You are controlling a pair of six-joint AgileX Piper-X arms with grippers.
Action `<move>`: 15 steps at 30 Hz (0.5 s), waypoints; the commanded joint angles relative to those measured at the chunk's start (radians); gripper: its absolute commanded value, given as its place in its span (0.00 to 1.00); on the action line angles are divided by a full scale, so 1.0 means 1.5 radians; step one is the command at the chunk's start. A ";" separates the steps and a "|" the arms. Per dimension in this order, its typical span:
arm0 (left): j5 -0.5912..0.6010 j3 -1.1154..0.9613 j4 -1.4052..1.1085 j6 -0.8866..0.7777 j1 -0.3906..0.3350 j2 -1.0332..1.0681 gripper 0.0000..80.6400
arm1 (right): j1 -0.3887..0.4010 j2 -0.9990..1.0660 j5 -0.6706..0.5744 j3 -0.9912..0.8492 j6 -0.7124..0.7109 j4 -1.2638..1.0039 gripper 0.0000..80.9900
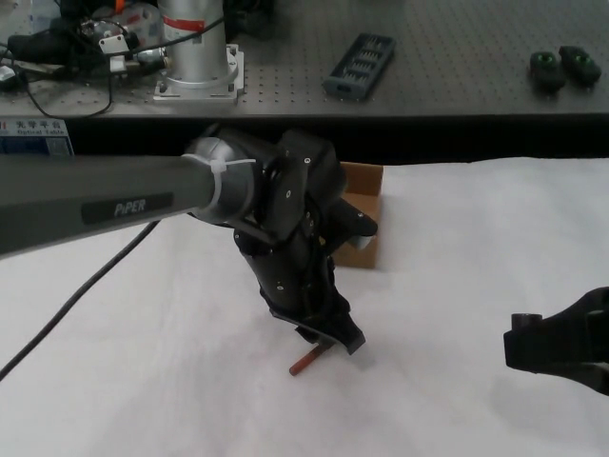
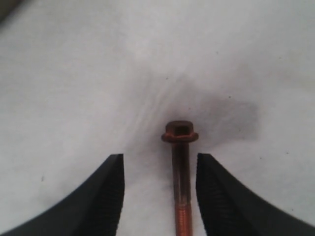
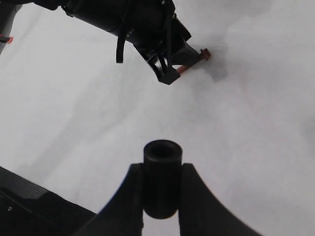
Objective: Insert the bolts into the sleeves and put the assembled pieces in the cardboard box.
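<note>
On the white-covered bench [image 1: 457, 286], the left gripper [image 2: 160, 158] points steeply down, fingers [image 2: 106, 196] spread either side of the bolt [image 2: 181, 167] lying flat. The right gripper [image 3: 161, 169] hangs low nearby, fingers clamped on a black sleeve [image 3: 162, 187].

A white sheet [image 1: 476, 286] covers the near bench. On it a bolt [image 1: 304, 364] lies near the middle, and a cardboard box [image 1: 366, 181] stands farther back. Beyond, a dark perforated table [image 1: 457, 86] carries a tray [image 1: 359, 64], two knobs [image 1: 548, 69] far right and a metal base [image 1: 198, 74] far left.
</note>
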 commanded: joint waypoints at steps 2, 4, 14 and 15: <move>0.019 -0.011 0.008 -0.005 -0.005 0.003 0.42 | 0.001 -0.007 -0.007 -0.001 -0.005 -0.001 0.02; 0.018 -0.011 0.008 -0.005 -0.005 0.009 0.42 | 0.001 -0.007 -0.007 -0.001 -0.005 -0.001 0.02; 0.003 -0.011 0.002 -0.007 -0.006 0.040 0.42 | 0.001 -0.007 -0.007 -0.001 -0.005 -0.001 0.02; 0.000 -0.011 0.003 -0.007 -0.007 0.041 0.42 | 0.001 -0.007 -0.007 -0.001 -0.005 -0.001 0.02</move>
